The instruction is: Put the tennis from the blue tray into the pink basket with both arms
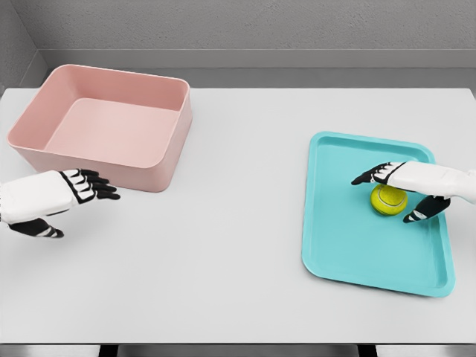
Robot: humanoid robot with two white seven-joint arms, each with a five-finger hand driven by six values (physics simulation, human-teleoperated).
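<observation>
A yellow-green tennis ball (386, 200) lies on the blue tray (349, 238) at the right of the white table. My right hand (398, 195) reaches in from the right edge and hovers over the ball, fingers spread above it and thumb below right, not closed on it. The pink basket (44, 119) stands empty at the back left. In front of its near wall my left hand (74, 204) floats with fingers extended and holding nothing.
The white table (223, 245) spans the view, with its front edge at the bottom. A grey wall runs behind the basket and the tray.
</observation>
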